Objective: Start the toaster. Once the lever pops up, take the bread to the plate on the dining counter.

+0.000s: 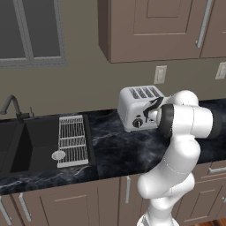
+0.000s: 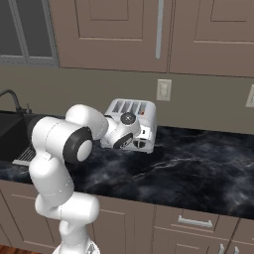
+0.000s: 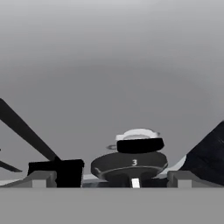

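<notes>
Our gripper (image 3: 112,180) is pressed up close against the front of the toaster (image 1: 137,107), its jaws spread wide and holding nothing; in the hand view one fingertip (image 3: 41,178) rises at the left and the other at the right, with a black numbered knob (image 3: 129,164) between them and a small black lever (image 3: 65,171) just beside the left one. Beyond them we see only smooth grey metal, the toaster's face.

We see the toaster as a boxy silver-grey body with rounded corners and four slots on top, standing on the black marble counter (image 2: 198,168) close to the back wall, under the brown wall cabinets (image 1: 154,26) and just left of a wall outlet (image 1: 160,74). Whether a slice sits in the slots we cannot tell.

To the left of the toaster lies a stretch of bare counter, then a white wire rack (image 1: 72,140) over the right edge of the dark sink (image 1: 31,141), with the faucet (image 1: 11,106) at the far left. To the right, in the right base view, the marble runs open and wide to the picture's edge. On the near side the counter edge drops to cabinet doors and drawers (image 2: 193,223). Our arm's bulky elbow (image 1: 190,121) hangs over the near edge in front of the toaster.
</notes>
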### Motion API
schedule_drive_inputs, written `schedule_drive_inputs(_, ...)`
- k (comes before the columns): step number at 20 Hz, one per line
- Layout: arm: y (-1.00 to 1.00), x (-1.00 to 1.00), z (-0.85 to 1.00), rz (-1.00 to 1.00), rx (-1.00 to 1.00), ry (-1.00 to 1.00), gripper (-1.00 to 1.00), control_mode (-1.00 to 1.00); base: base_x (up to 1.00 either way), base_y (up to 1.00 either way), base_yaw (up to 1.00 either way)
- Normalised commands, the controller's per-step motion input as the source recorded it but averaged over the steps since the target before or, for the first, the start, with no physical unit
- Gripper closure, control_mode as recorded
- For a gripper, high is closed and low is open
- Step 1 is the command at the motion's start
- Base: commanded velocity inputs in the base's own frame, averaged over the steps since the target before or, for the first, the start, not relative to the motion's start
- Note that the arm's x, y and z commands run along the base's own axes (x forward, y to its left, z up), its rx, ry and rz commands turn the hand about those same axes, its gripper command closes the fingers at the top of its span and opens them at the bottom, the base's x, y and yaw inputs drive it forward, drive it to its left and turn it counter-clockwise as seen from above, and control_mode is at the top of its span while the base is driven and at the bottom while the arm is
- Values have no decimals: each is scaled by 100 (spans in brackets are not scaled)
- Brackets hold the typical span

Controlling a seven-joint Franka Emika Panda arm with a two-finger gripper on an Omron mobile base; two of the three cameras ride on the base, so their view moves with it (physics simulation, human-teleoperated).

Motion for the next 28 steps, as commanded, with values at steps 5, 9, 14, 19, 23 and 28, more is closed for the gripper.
schedule_drive_inputs(5,0,0,7,0,0,0,-100,-100,0,0,0)
schedule_drive_inputs(9,0,-1,20,0,0,-10,-100,-100,0,0,0)
schedule_drive_inputs(14,0,-1,24,0,0,-9,-100,-100,0,0,0)
schedule_drive_inputs(19,0,-3,14,0,0,-1,-100,-100,0,0,0)
schedule_drive_inputs(23,-3,-3,12,0,0,0,-100,-100,0,0,0)
schedule_drive_inputs(28,-2,-5,25,0,0,0,-100,-100,0,0,0)
